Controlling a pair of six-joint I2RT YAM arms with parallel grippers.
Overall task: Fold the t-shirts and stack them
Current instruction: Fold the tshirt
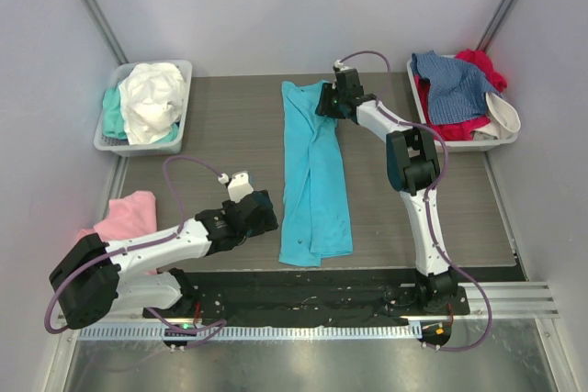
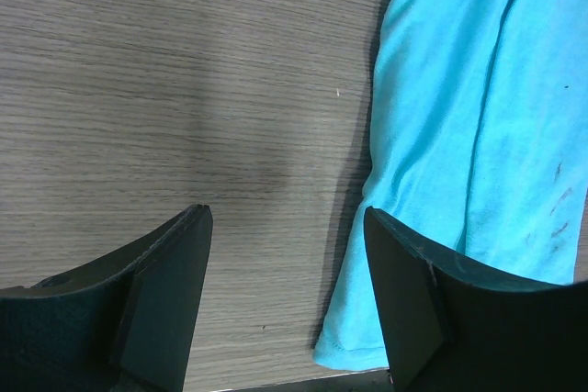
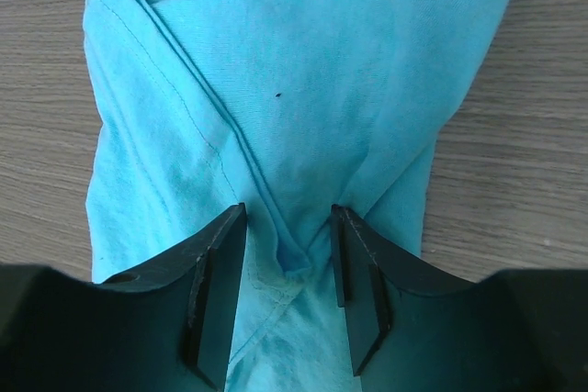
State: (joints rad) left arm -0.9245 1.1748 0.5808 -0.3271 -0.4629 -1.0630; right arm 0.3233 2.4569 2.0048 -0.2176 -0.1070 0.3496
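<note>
Now | left gripper (image 2: 288, 218) low, spread beside turquoise t-shirt (image 1: 315, 172) | right gripper (image 3: 288, 213) outstretched, spread astride its fold

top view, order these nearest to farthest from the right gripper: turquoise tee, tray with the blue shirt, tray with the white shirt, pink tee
From the right gripper:
1. bright turquoise cloth t-shirt, directly beneath it, mid-table.
2. right-hand pale grey plastic tray holding a denim-blue shirt, far right corner.
3. left-hand pale grey plastic tray holding a white shirt, far left corner.
4. soft pink t-shirt, near left edge.
</note>
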